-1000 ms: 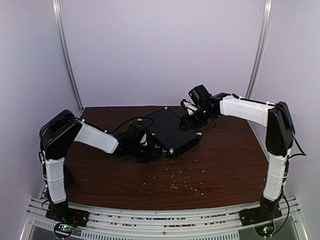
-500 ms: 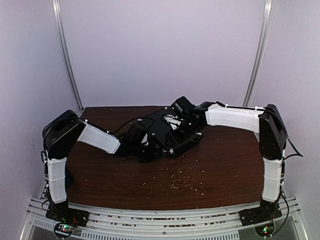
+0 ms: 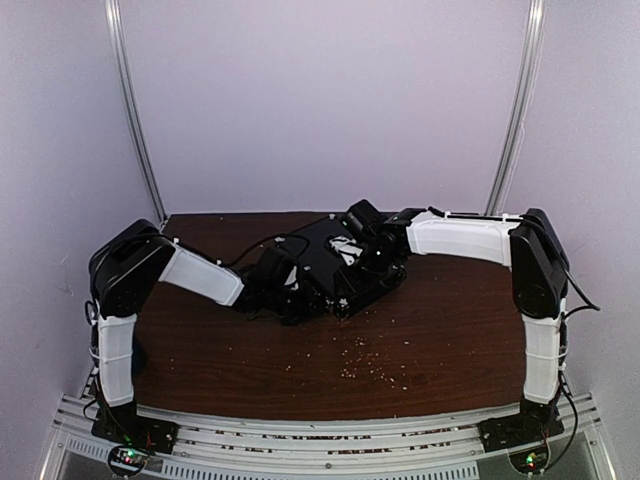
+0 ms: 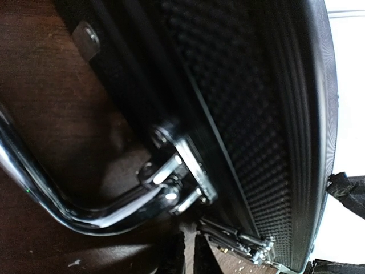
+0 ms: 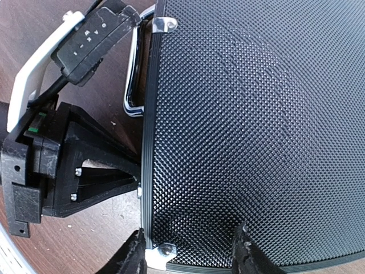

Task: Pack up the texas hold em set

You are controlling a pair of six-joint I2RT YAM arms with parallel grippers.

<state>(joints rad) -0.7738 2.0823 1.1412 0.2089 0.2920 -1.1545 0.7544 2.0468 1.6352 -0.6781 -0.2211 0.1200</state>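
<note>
Black case (image 5: 256, 114) now under spread right end effector (image 5: 188, 254).
Left end effector (image 4: 185, 254) just pressed together by handle (image 4: 57, 208); latching likely next.

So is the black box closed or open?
Shut. The poker case lies flat on the table with its lid down on the base, nothing inside showing. Whether it is latched, cannot tell.

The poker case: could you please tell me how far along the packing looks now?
Done: the case lies with its lid down, and nothing of the set lies loose on the table. In hand: the left gripper is shut beside the latch near the handle; the right gripper hangs open over a lid corner. Left: probably fastening; I cannot tell whether the latch is closed.
</note>
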